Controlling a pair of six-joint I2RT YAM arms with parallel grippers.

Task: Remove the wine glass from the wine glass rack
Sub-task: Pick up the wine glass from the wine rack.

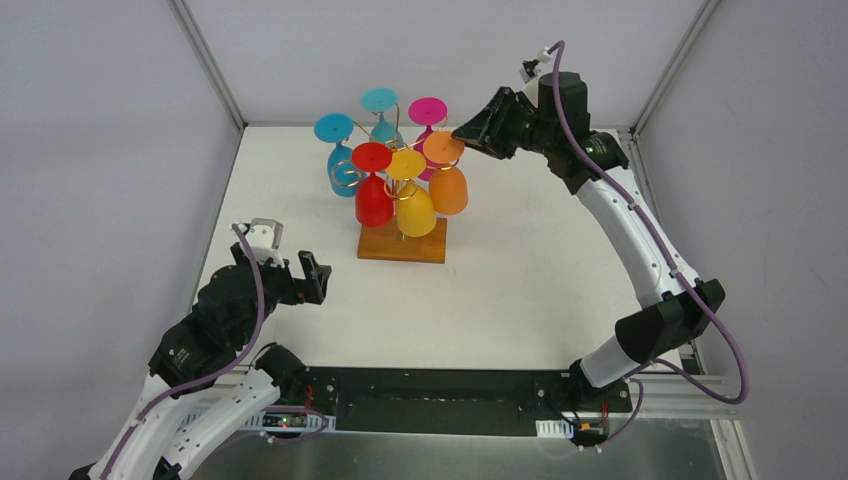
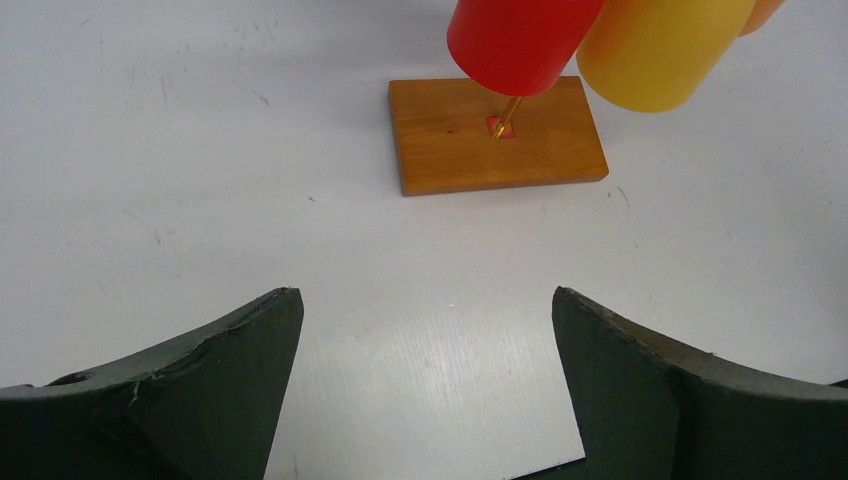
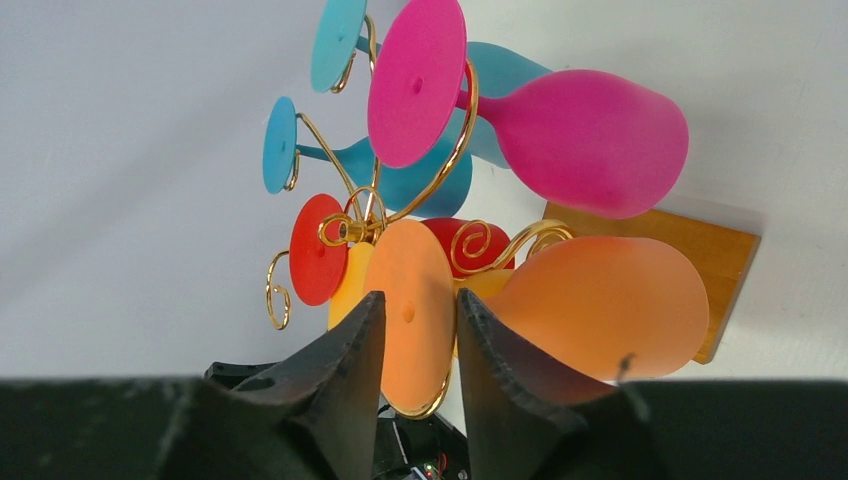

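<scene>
Orange wine glass (image 3: 600, 305) foot between right fingers (image 3: 340, 370), grip unclear; left fingers (image 2: 230, 360) spread, well off rack (image 2: 450, 150).

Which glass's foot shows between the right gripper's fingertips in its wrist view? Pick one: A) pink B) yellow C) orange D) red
C: in the right wrist view, the right gripper has its two fingertips on either side of the round foot of the orange glass.

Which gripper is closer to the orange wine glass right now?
Right. The right gripper sits at the foot disc of the orange wine glass, fingers either side; contact unclear. The left gripper is open, well above the table, short of the rack.
</scene>
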